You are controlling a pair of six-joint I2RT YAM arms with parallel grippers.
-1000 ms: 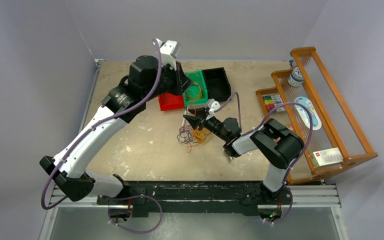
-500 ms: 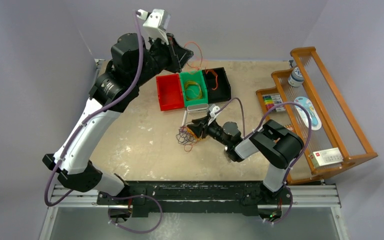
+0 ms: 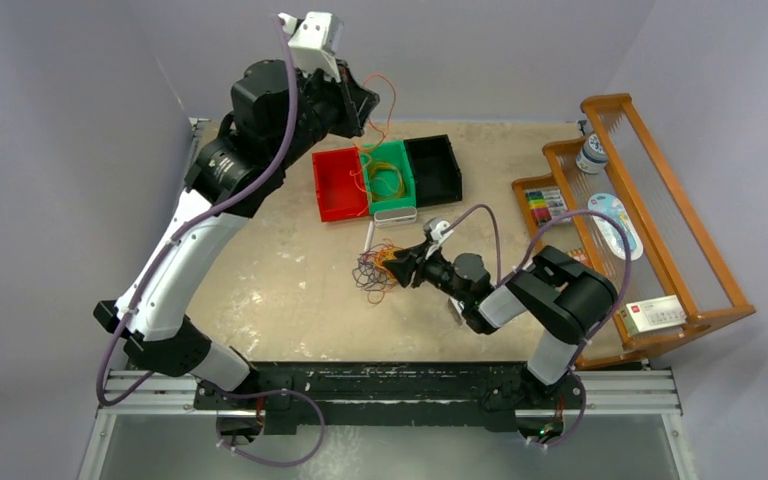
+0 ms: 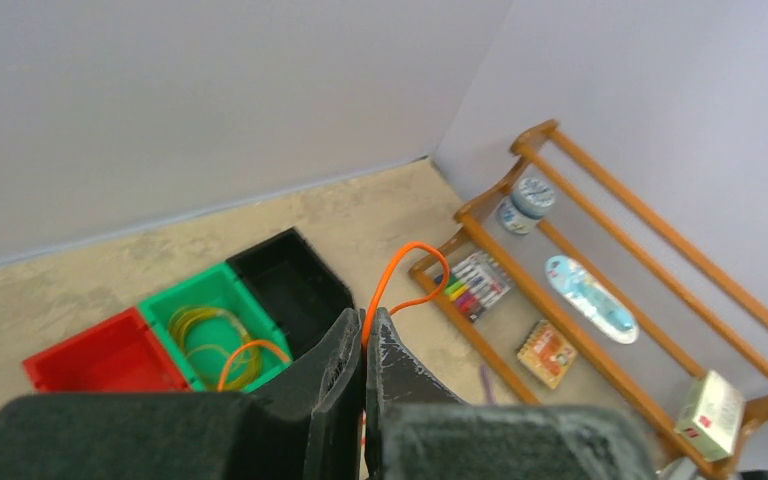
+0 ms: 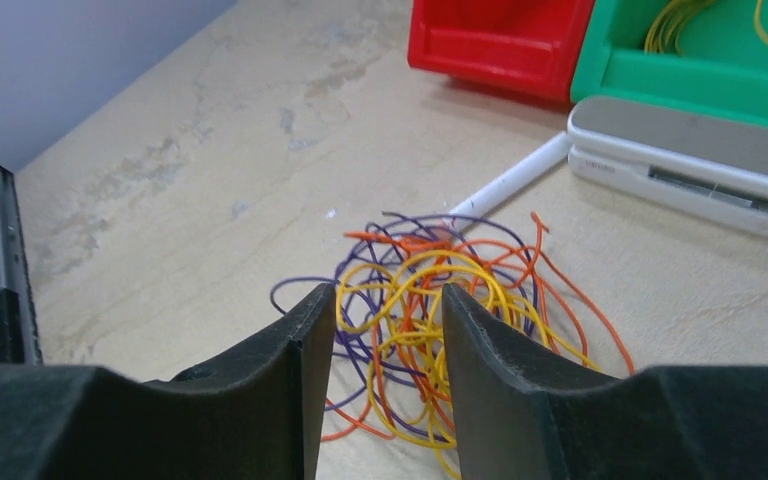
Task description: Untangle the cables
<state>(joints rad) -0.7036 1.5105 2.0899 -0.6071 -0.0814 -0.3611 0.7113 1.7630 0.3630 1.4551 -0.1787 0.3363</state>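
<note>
The table (image 3: 260, 260) carries three bins below the raised left claw (image 4: 364, 318): a red bin (image 3: 335, 190), a green bin (image 3: 412, 180) and a black bin (image 3: 432, 168). The left claw is pinched tight on one orange cable (image 4: 400, 270), which loops above the claw and hangs down from it toward the green bin, where a yellow coil (image 4: 200, 330) lies. The right claw (image 5: 388, 295) is held low with its jaws apart and gripping nothing. The tangle (image 5: 430, 300) of yellow, orange and purple cables lies on the table just ahead of its tips, with yellow loops seen through the gap.

Two risks are judged likely. If the orange cable is lowered where it hangs, it could be dropped onto the yellow coil and knotted with it. If the right claw is closed where it stands, several colours could be caught together, so the whole tangle would be dragged rather than one strand freed.
</note>
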